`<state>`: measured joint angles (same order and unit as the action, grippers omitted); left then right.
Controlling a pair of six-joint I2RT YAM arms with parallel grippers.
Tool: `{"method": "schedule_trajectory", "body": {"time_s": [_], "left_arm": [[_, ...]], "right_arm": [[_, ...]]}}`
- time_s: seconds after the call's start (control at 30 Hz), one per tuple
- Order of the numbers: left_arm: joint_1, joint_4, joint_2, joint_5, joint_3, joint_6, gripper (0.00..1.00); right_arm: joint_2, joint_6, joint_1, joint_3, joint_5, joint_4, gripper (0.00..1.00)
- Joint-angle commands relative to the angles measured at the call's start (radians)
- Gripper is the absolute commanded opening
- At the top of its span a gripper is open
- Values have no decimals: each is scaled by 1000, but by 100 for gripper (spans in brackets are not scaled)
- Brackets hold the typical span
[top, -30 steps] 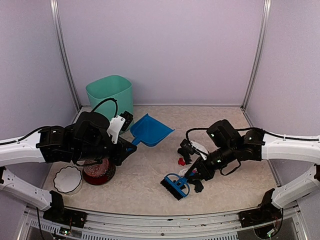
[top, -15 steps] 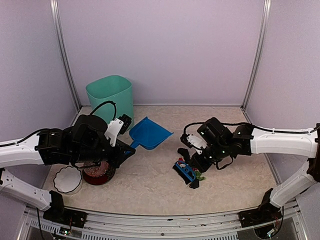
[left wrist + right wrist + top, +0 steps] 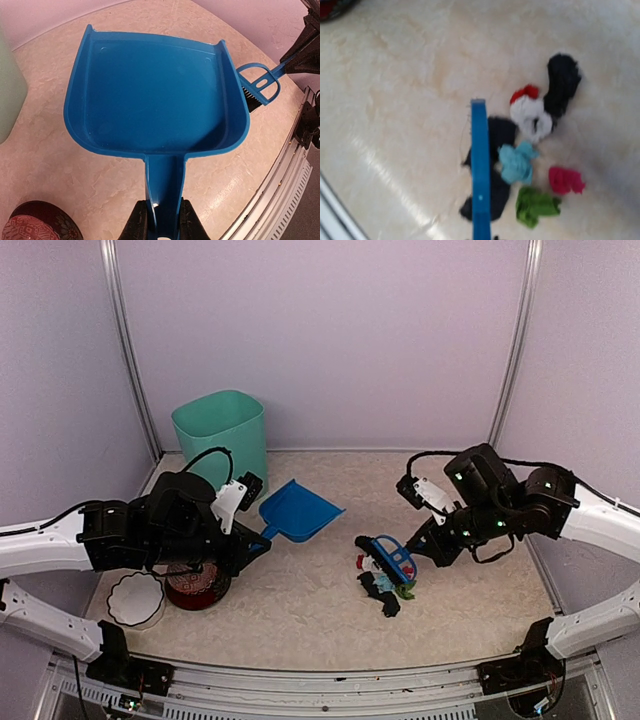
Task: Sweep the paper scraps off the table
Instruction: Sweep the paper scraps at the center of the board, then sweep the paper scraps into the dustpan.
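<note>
Paper scraps [image 3: 384, 589] amid open table [image 3: 300, 612]

You've got one blue dustpan [image 3: 150, 100], one blue brush [image 3: 392, 556], one green bin [image 3: 220, 430], one red bowl [image 3: 197, 588], one white bowl [image 3: 135, 600]. Paper scraps [image 3: 535, 117]: one each of red, white, teal, pink, green, plus two or three black.

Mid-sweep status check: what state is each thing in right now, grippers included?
left gripper: shut on the dustpan handle.
dustpan: held, empty.
right gripper: shut on the brush.
brush: held at the scrap pile.
paper scraps: bunched on the table, none in the dustpan.
bin: upright.
white bowl: upright, empty.
</note>
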<state>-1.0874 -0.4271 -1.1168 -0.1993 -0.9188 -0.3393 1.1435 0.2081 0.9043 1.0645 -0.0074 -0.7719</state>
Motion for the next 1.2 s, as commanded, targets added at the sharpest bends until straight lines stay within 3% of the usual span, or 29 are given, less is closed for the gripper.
{"method": "schedule_trajectory", "body": {"time_s": [0.0,0.17,0.27,0.5,0.7,1.17], "left_arm": [[9,47,-19,45,2,10,0],[8,41,-45,84,8,4,0],[-1,26,-69,107,10,-14,0],[-97,40,-134,110,41,-89,0],[-190,72,-151,90,106,-132,0],[-261,153,-246,119,147,-140,0]], "right_arm": [[-52,52,-10,-31,-46,-125,0],[-93,135,-16,-93,23,-167,0],[-107,215,-25,-108,147,-201,0],[-95,327,-68,-116,312,-231,0],[-63,347,-97,-119,368,-217,0],[7,366,-116,-82,405,-171,0]]}}
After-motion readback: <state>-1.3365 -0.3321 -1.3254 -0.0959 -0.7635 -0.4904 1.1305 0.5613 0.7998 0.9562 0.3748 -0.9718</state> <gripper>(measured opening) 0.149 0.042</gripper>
